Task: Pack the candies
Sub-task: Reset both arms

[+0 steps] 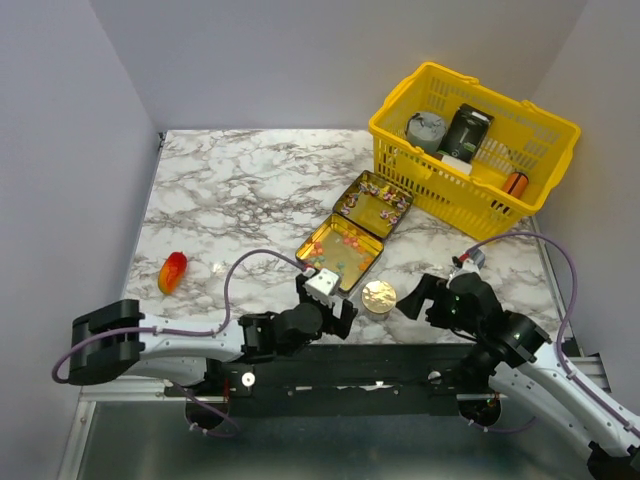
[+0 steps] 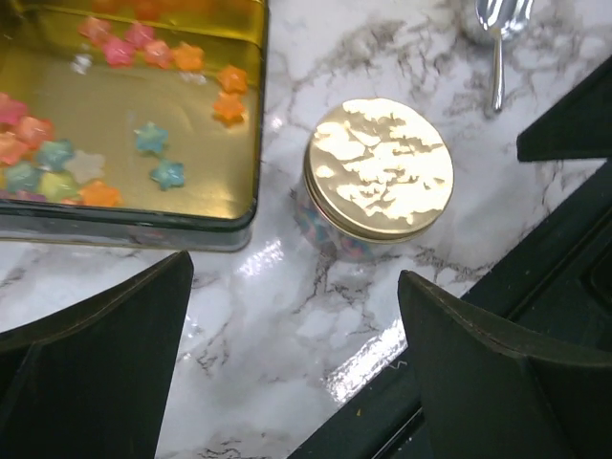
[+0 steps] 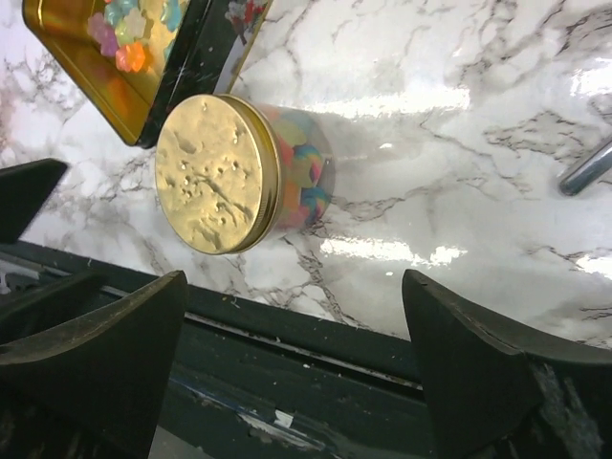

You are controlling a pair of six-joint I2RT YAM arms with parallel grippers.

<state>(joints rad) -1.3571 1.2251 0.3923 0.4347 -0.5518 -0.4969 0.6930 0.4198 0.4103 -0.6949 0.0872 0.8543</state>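
Jar (image 1: 378,297) beside tin (image 2: 134,225), basket (image 1: 440,195) beyond | left claw (image 2: 295,287) wide | right claw (image 3: 295,287) wide

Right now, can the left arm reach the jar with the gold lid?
Probably yes. The left end effector is open, the jar stands just ahead of it, and only bare table lies between them. The tin stands close beside it.

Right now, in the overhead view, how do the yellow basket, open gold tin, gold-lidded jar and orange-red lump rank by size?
1. yellow basket
2. open gold tin
3. gold-lidded jar and orange-red lump: too alike to rank
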